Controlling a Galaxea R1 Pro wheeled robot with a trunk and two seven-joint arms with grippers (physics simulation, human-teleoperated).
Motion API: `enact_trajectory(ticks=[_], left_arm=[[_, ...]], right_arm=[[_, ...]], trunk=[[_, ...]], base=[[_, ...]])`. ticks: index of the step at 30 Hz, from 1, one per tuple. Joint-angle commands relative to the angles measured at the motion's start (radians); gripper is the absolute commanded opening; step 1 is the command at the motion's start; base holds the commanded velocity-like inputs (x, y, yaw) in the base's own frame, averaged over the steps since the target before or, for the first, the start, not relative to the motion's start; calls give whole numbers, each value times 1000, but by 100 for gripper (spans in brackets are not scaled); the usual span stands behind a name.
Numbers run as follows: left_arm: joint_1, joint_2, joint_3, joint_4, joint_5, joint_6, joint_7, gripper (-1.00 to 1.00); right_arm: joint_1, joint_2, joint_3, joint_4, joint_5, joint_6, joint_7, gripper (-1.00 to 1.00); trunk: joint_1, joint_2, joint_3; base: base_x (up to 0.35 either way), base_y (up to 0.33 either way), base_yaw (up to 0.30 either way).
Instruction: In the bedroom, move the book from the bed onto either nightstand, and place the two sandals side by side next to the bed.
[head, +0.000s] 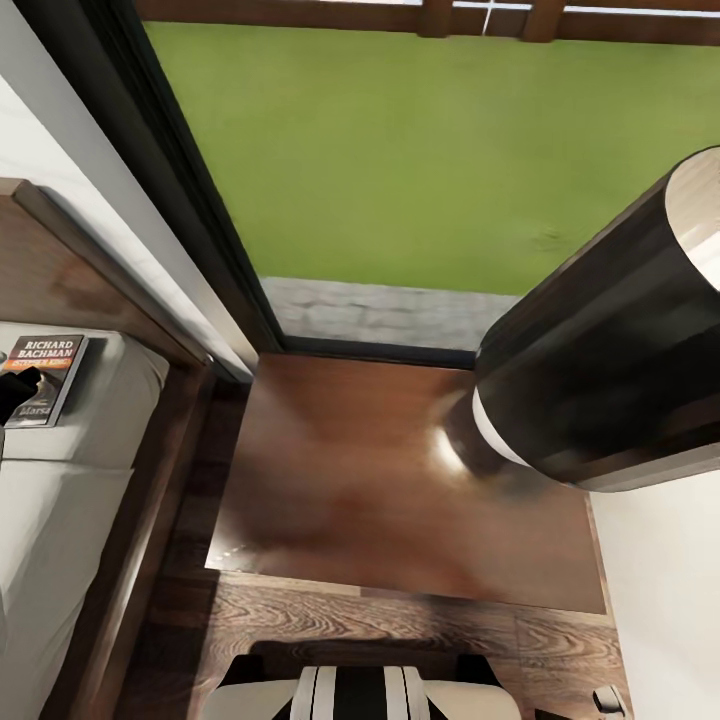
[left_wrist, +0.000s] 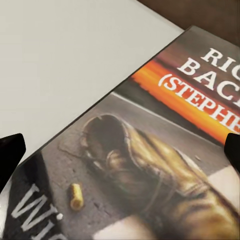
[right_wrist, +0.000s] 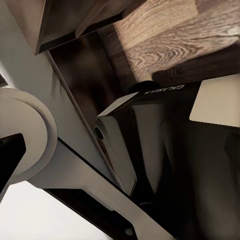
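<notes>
- The window (head: 400, 150) takes up the upper head view: a dark frame, green grass beyond it, a strip of grey paving at its foot and a bit of wooden fence along the top edge.
- The floor (head: 400, 620) is brown wood plank, seen below the nightstand and again in the right wrist view (right_wrist: 165, 35).
- The bed (head: 70, 520) runs down the left edge of the head view, with a pale mattress inside a dark wood frame and its headboard against the white wall.
- The nightstand (head: 400, 470) stands beside the bed, hard against the window wall; its glossy reddish-brown top carries a bright glare spot.
- A lamp with a thick black cylindrical shade stands at the nightstand's right end.
- The book (head: 45, 378) lies flat on the mattress near the headboard, face up. Its long axis runs along the bed's length, with the title end toward the headboard.
- In the left wrist view the cover (left_wrist: 150, 150) shows white lettering, an orange band and a worn boot.
- The left gripper (left_wrist: 120, 150) is just above the book, its black fingertips (left_wrist: 10, 150) spread wide to either side of the cover, holding nothing.
- Whether the right gripper is open or closed cannot be told.
</notes>
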Motion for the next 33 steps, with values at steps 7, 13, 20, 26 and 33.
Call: enact_trajectory(ticks=[7,13,20,26,33], left_arm=[[0,0,-1,30,21,4,4,100],[0,0,-1,30,21,4,4,100],[0,-2,-1,30,21,4,4,100],[0,-2,-1,30,21,4,4,100],[0,-2,-1,30,21,4,4,100]], right_arm=[[0,0,6,0,-8,11,3,100],[0,0,6,0,-8,10,4,100],[0,0,6,0,-8,11,3,100],[0,0,6,0,-8,11,3,100],[0,0,6,6,-10,11,3,100]], trunk=[[0,0,-1],[0,0,-1],[0,0,-1],[0,0,-1],[0,0,-1]], base=[[0,-2,0],[0,0,0],[-58,-101,0],[-7,-15,0],[-1,-1,0]])
